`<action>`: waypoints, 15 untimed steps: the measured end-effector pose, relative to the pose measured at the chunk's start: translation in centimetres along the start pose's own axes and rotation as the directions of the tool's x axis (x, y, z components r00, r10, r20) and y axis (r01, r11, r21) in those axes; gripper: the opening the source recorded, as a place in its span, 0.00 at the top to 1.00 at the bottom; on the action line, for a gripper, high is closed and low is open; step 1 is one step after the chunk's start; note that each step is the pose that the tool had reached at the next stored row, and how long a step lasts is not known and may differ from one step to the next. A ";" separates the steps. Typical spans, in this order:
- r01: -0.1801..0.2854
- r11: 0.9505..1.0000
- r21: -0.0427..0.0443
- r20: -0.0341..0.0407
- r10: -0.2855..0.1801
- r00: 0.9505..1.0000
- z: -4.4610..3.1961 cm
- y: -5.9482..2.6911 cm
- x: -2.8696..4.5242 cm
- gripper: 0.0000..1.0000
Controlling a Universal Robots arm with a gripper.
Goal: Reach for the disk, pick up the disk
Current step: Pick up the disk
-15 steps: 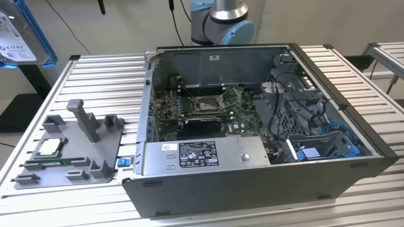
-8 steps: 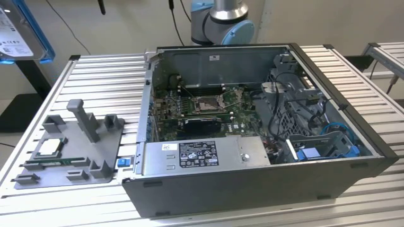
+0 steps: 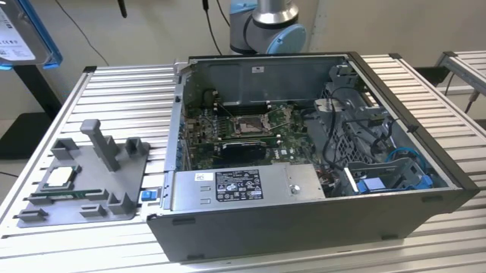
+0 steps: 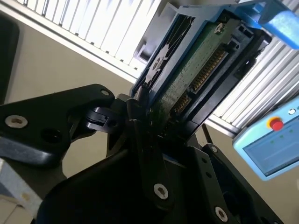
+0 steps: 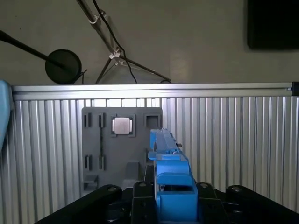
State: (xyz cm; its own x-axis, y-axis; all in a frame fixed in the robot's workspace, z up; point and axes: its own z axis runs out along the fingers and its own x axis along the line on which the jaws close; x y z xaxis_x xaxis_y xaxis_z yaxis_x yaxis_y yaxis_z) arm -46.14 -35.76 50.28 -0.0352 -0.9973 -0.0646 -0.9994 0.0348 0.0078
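Exterior view: disk (image 3: pixel 23 41) aloft at exterior view's upper left, well above table (image 3: pixel 114 85).
Second wrist view: hand (image 4: pixel 161 119) pinching disk by its edges, bare circuit board showing.
First wrist view: disk edge-on over grey tray (image 5: pixel 117 149).
Likely rigid, dense, shock-sensitive; safest hold on side rails, off board.

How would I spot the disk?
Start at the open computer case. In the exterior view's top left corner is the disk: a flat slab with a white label, framed in bright blue, unlike the small square chip on the grey tray.
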 end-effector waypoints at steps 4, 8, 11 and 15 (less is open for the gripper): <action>0.000 1.000 0.000 0.000 0.000 1.000 -0.71 0.01 -0.05 1.00; 0.000 1.000 0.000 0.000 0.000 1.000 -1.41 0.01 -0.09 1.00; 0.000 1.000 0.000 0.000 0.000 1.000 -1.80 0.01 -0.12 1.00; 0.000 1.000 0.000 0.000 0.000 1.000 -2.17 0.02 -0.14 1.00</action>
State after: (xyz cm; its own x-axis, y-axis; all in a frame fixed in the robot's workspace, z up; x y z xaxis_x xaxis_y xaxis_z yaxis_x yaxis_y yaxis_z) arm -46.14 -35.76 52.45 -0.0352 -0.9973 -0.0646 -0.9994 0.0348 0.0079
